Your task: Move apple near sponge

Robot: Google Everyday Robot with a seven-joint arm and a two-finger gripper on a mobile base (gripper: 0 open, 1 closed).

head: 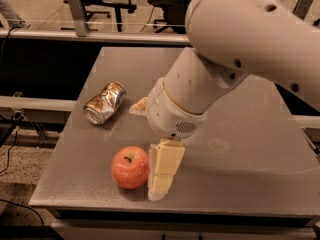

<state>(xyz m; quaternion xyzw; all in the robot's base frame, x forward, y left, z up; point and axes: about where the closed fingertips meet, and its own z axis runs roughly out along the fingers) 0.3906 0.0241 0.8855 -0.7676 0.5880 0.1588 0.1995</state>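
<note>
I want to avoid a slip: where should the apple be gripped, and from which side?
Grip the apple across its round middle, probably coming down from above. It sits upright, stem up, so its widest band is level; the can lies apart behind it. The gripper is low over the table, close beside the apple.

Grey worktop (250, 149); pale rail (60, 34) behind, with metal post (77, 11); black chair legs (107, 6) beyond; speckled floor (20, 176) at left, dark cables (11, 146) trailing; hand (162, 173) low at worktop's front.
</note>
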